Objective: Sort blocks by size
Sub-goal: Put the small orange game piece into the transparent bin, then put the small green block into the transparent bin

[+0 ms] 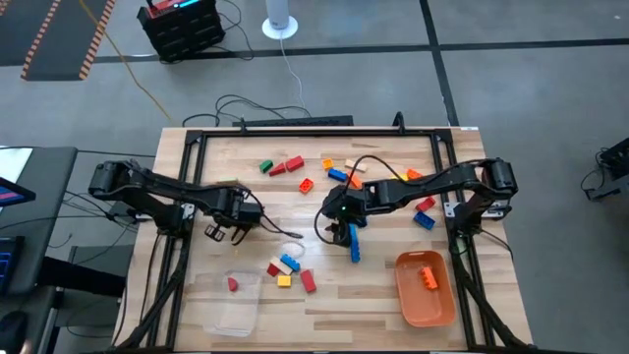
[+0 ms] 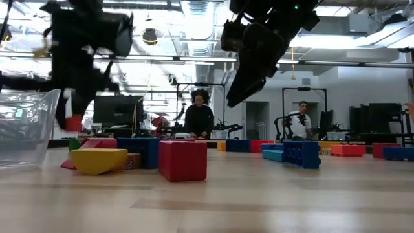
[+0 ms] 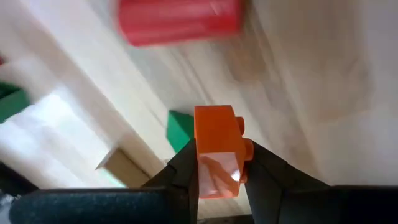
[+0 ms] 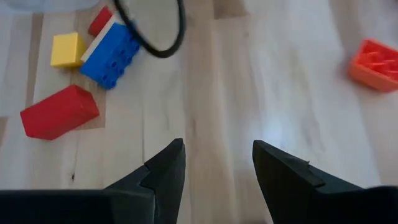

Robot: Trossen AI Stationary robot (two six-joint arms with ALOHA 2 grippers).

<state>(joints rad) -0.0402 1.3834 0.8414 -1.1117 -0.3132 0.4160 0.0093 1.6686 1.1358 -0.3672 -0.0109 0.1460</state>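
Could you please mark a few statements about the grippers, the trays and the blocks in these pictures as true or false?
1. The left gripper is shut on a small orange block. True.
2. The right gripper holds a blue block. False: its fingers are apart with nothing between them, above bare wood.
3. The orange tray has an orange block in it. True.
4. The clear plastic tray is filled with blocks. False: only one small red block shows there.
5. A long blue block lies on the table near the right gripper. True.
6. Every block is already in a tray. False: many blocks lie scattered on the table.
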